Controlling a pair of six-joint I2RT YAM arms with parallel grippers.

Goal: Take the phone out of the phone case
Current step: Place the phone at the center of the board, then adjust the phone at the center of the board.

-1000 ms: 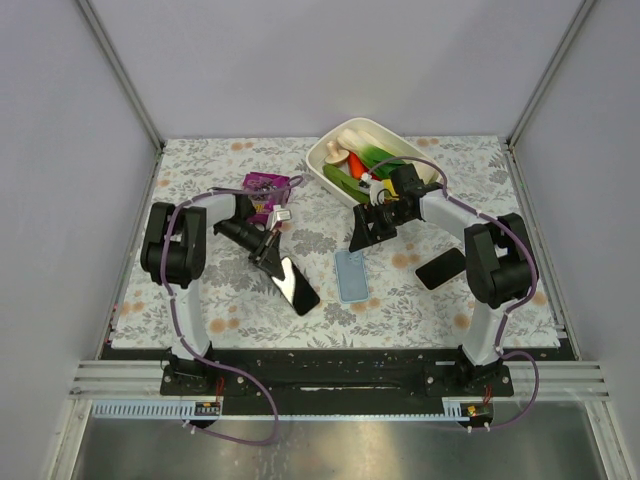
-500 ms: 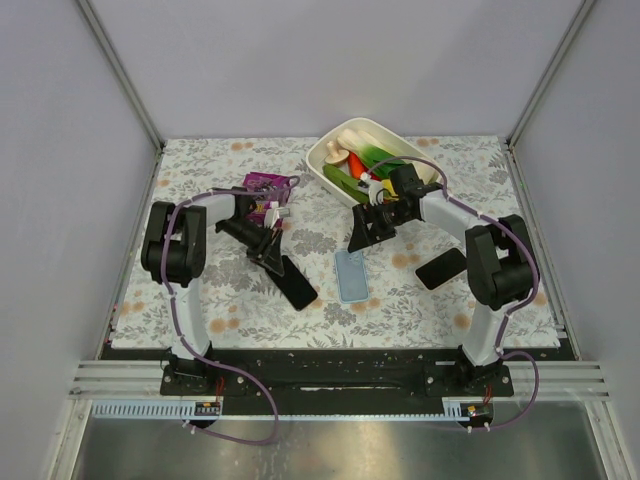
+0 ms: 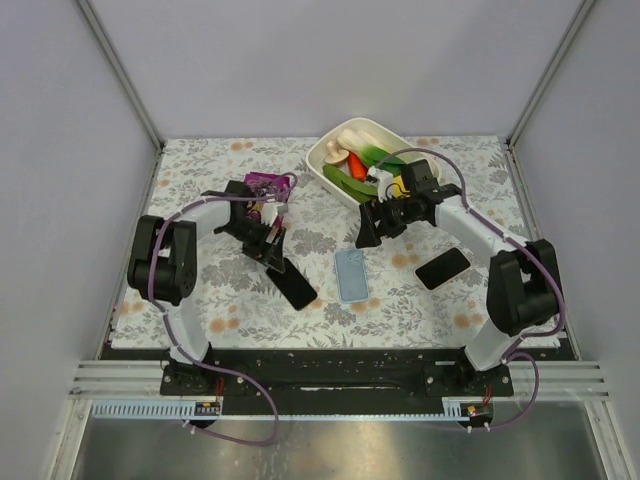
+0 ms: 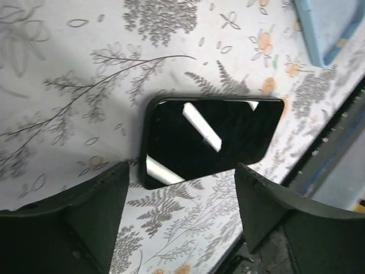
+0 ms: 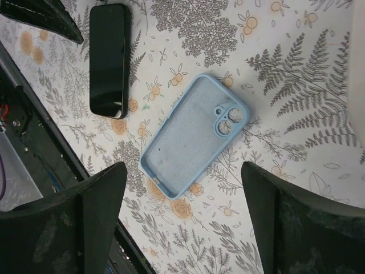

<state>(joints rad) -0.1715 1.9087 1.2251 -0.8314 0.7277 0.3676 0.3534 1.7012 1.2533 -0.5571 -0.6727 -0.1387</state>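
Top view: black phone [image 3: 297, 285] flat on the floral desk [image 3: 200, 310], centre-left; empty blue phone case [image 3: 350, 275] just right of it, not touching. Left gripper [image 3: 274, 252] by the phone's upper end; right gripper [image 3: 370, 228] above the case. Left wrist: jaws wide, phone bare on the desk, untouched. Right wrist: jaws wide, empty; case centre, hollow side up, phone upper left.

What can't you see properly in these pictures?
- Blue case, left wrist view: only one corner shows; the picture's top right edge cuts off the rest.
- Purple packet, top view: the left arm covers its lower edge, and its print is too small to read.
- Food in the white bin, top view: the right arm and its cable cover some pieces.
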